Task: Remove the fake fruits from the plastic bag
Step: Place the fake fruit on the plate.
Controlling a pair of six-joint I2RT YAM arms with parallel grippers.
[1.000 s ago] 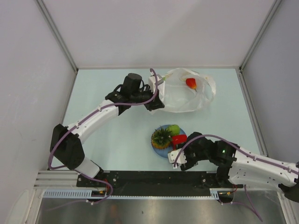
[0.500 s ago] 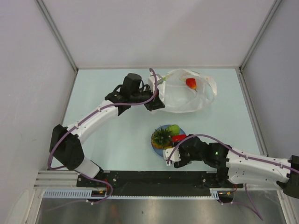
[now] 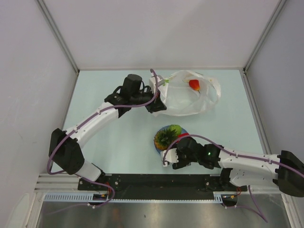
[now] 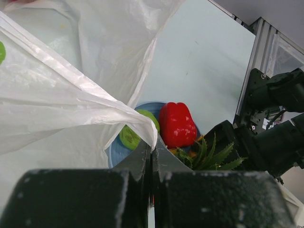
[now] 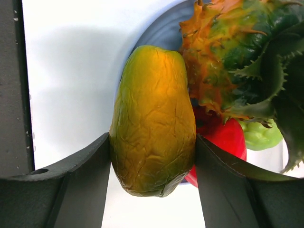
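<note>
Though hidden overhead, shows at the right wrist: right gripper [image 5: 153,164] partway closed around the mango [image 5: 154,118], at the blue plate's [image 5: 161,28] 6 o'clock rim, beside the pineapple [image 5: 223,61]. Left gripper [image 4: 152,154] pinched on the plastic bag's [image 4: 71,95] 9 o'clock edge; red fruit [image 3: 194,84] inside.

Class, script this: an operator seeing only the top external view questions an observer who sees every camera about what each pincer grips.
Operator: Is the right pincer carrying anything?
Observer: Yes; its wrist view shows a yellow-orange mango clamped between its fingers.
Operator: And the left pincer?
Observer: Its wrist view shows it shut on a fold of the plastic bag.
</note>
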